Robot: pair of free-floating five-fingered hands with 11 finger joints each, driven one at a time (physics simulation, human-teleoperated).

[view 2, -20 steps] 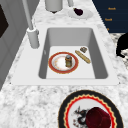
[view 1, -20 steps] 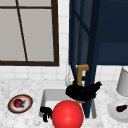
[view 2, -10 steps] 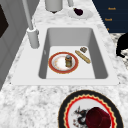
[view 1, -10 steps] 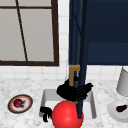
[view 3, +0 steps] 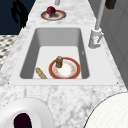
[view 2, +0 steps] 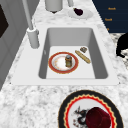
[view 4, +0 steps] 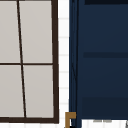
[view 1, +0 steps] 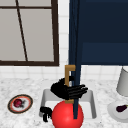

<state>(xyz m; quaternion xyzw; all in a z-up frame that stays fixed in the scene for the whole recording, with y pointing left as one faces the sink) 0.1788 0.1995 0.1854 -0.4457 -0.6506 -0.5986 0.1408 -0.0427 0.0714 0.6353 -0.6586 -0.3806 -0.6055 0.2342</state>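
Observation:
My right hand (view 1: 65, 90) is level with the brown handle (view 1: 67, 78) of the navy wall cabinet's door (view 1: 76, 62), and its fingers are held out straight past that handle. The door stands swung out, edge-on to the front view. The handle's top (view 4: 70, 116) also shows in the upper view, under the cabinet (view 4: 102, 62). My left hand (view 1: 45, 113) hangs relaxed and idle at the sink's front left, beside a red ball (view 1: 67, 115). A black hand (view 2: 122, 44) floats off the counter's front edge in the left side view, and a black hand (view 3: 18, 12) does the same in the right side view.
The sink (view 2: 98, 53) holds a red-rimmed plate (view 2: 57, 63) with a jar (view 2: 68, 60), a breadstick (view 2: 82, 56) and a small brown piece (view 2: 83, 49). The faucet (view 2: 33, 35) stands behind. A plate with a red fruit (view 1: 20, 103) lies left, an eggplant plate (view 1: 119, 110) and grey canister (view 1: 123, 82) right.
My right hand has moved left with the handle, and the cabinet door has swung further out. The left hand has stayed in place.

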